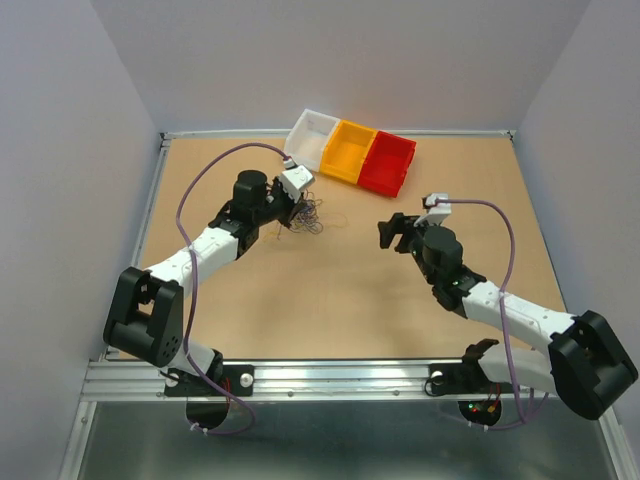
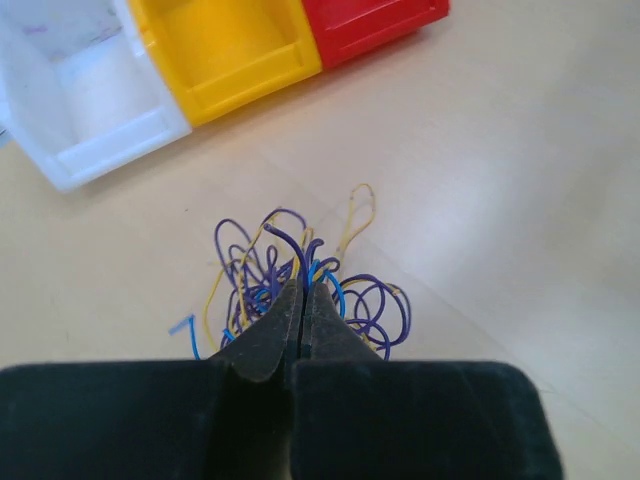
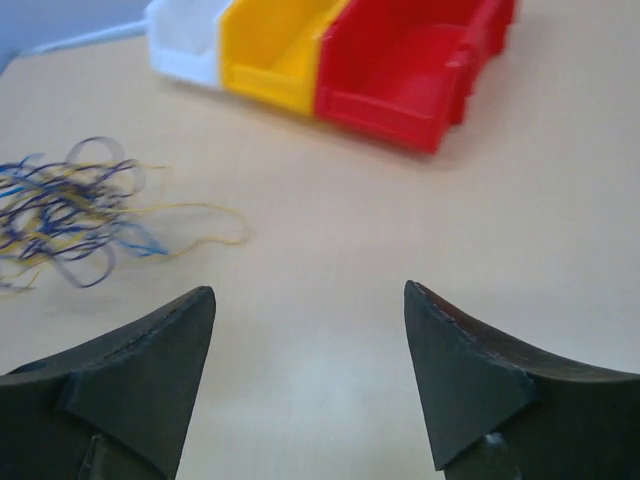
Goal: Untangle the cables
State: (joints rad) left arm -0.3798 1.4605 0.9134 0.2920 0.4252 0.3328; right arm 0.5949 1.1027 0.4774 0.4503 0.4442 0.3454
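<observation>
No readable text, labels, brands, numbers or signs on any surface in these views

White arms (image 1: 205,248) have black joints (image 1: 148,312), lilac cables (image 1: 511,262) and black grippers (image 3: 310,300).

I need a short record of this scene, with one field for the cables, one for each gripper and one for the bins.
cables: one small tangle of blue, purple and yellow wires on the table, not yet separated
left gripper: shut, seemingly on strands at the tangle's near edge
right gripper: open, over bare table, apart from the tangle
bins: white bin, yellow bin, red bin, side by side at the far edge
</observation>
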